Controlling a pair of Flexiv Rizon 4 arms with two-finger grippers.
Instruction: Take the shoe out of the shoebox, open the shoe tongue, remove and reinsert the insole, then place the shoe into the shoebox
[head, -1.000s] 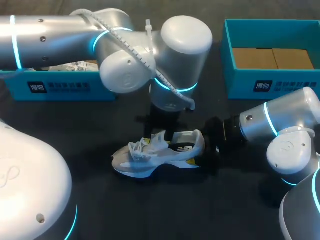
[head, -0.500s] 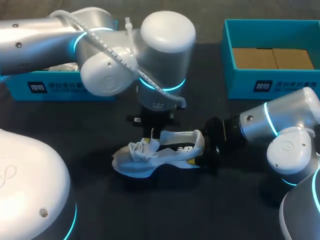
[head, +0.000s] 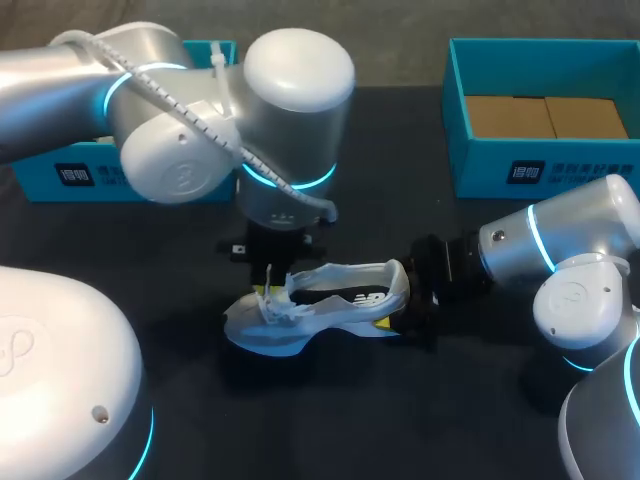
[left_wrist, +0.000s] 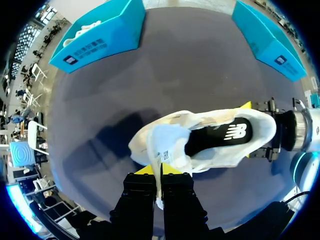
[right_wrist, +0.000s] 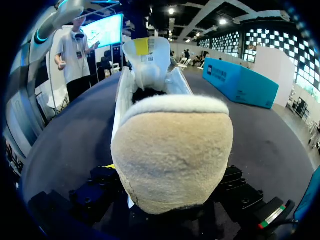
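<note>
Shoe (head: 320, 305): out of the shoebox (head: 560, 170), standing on the desk (head: 400, 420).
Right end effector (head: 405, 300): clamped on the heel.
Left end effector (left_wrist: 160, 172): pinched on the raised tongue (left_wrist: 167, 145).
Insole (left_wrist: 220, 137): seated inside; removal, reinsertion and reboxing judged outstanding.
Markings: insole logo, tongue tag, box labels; not transcribed.

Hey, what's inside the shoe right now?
A black insole lies inside the shoe, seen through the opening. Its front part is covered by the tongue, which the left hand pinches.
</note>
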